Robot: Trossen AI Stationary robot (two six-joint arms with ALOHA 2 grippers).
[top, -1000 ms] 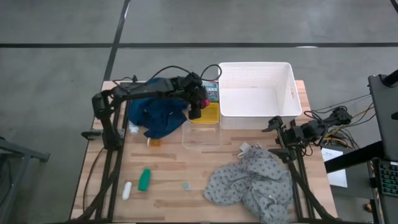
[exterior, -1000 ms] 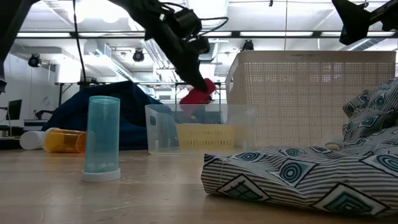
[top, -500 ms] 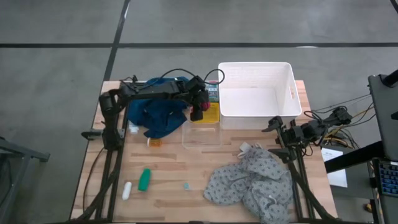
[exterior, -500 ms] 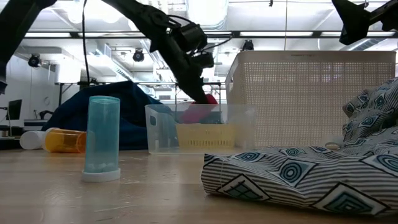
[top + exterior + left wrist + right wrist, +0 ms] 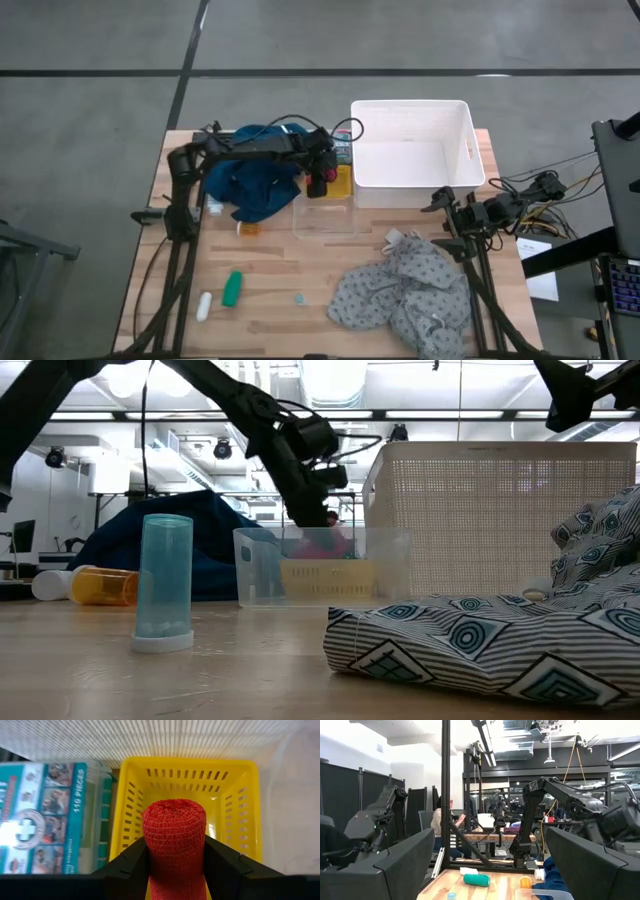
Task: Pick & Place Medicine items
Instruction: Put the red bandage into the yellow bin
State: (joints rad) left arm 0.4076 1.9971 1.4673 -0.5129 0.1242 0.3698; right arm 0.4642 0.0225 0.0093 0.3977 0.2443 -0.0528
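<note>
Left pincer [image 5: 175, 862] clamped on red roll [image 5: 174, 840], poised above yellow basket [image 5: 239, 805]. Advise lowering centred between walls, releasing only near floor. Right pincer [image 5: 485, 865] spread wide, idle at worktop [image 5: 270, 270] edge.

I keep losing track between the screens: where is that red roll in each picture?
High view: red roll in the left gripper, over the yellow basket.
Low view: red roll behind the clear tub.
Left wrist view: centre, between the fingers.
Right wrist view: not visible.
Shared landmark: the yellow basket.
</note>
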